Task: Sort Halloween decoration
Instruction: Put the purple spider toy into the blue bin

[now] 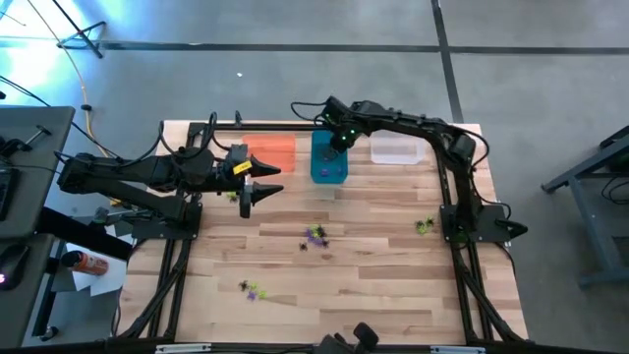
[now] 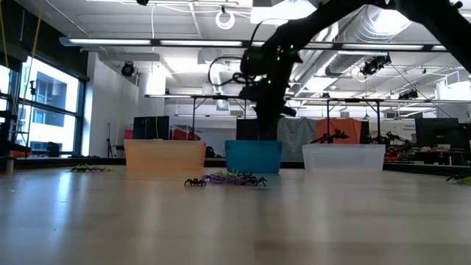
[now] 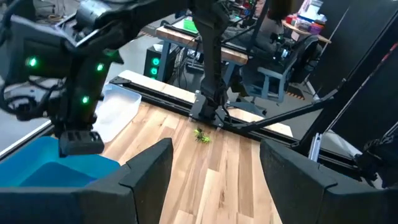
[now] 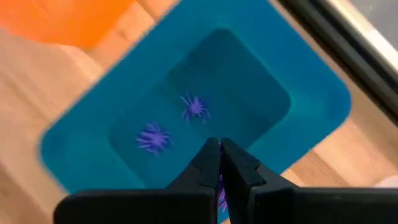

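Wooden planks make up the table (image 1: 373,246), and three bins sit in a row at its far edge: an orange bin (image 1: 273,150), a teal bin (image 1: 327,162) and a clear bin (image 1: 398,150). The right gripper (image 4: 221,149) hangs right over the teal bin, its jaws pressed together on a bit of purple. Two purple spiders (image 4: 194,107) lie inside that bin. The left gripper (image 1: 254,195) floats near the orange bin with its jaws wide apart and empty. More small spiders lie on the table: a purple and black bunch (image 1: 315,236) in the middle, a green one (image 1: 424,226) near the right arm, and some (image 1: 252,290) close to the front.
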Controlling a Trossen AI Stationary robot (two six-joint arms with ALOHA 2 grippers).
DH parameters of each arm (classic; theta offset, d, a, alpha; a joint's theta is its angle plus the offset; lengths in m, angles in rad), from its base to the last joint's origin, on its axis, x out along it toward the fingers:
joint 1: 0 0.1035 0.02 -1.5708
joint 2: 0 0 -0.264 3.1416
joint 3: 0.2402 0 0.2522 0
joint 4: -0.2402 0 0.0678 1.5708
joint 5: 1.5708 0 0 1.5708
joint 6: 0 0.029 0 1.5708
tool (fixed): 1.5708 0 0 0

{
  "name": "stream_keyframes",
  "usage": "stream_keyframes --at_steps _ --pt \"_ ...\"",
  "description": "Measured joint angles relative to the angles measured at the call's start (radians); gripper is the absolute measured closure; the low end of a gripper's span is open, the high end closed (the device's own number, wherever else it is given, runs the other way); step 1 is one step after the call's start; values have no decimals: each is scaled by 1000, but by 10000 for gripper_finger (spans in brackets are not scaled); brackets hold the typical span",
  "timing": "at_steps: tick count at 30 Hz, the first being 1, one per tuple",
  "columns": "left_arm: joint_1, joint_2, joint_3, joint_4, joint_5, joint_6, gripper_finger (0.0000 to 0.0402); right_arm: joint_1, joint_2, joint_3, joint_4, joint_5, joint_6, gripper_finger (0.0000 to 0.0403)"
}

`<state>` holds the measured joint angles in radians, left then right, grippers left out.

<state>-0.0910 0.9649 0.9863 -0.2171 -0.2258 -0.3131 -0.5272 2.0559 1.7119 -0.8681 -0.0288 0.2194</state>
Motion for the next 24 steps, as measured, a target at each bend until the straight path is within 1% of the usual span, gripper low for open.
stream_keyframes --at_steps 8,18,24 --pt "0 0 0 -5 -80 -42 174 -17 89 1 58 -8 16 403" --pt "0 0 0 -4 -82 -43 174 -16 157 1 90 -22 97 403" --pt "0 0 0 -5 -81 -35 174 -16 166 2 89 -2 121 403"
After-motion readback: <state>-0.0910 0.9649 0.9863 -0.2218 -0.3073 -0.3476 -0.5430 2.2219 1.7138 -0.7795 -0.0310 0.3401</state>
